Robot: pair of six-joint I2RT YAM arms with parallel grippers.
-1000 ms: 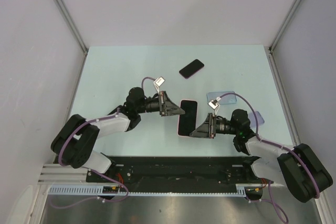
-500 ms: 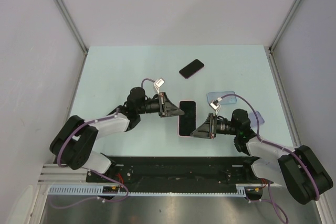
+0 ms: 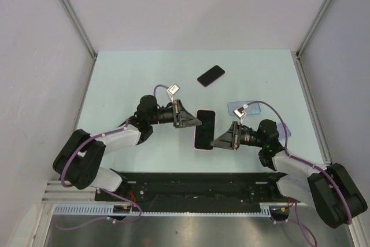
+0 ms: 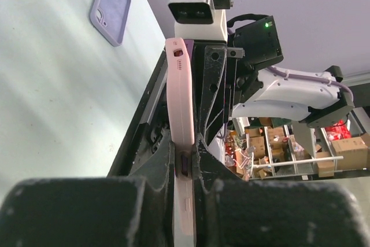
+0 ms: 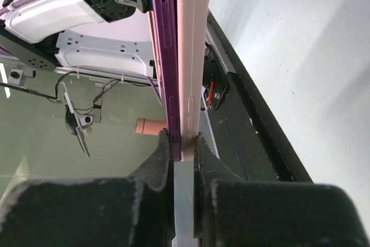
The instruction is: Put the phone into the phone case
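A purple-edged phone (image 3: pixel 206 125) with a dark screen sits against a pink phone case (image 3: pixel 198 144), held above the table between both grippers. My left gripper (image 3: pixel 197 123) is shut on their far left edge. In the left wrist view the pink case (image 4: pixel 180 96) runs up from between the shut fingers of the left gripper (image 4: pixel 184 161). My right gripper (image 3: pixel 215 142) is shut on the near right edge. In the right wrist view the purple phone (image 5: pixel 162 39) and the pink case (image 5: pixel 191 56) lie side by side, both pinched by the right gripper (image 5: pixel 184 147).
A second dark phone (image 3: pixel 211 75) lies on the table (image 3: pixel 127 79) at the back middle. A translucent bluish case (image 3: pixel 281 132) lies behind the right arm; it also shows in the left wrist view (image 4: pixel 111 7). Grey walls stand on both sides.
The phone and case have shifted slightly to the left and tilted a little. The left gripper has kept its hold, the right gripper has closed on them, and both have moved slightly with it.
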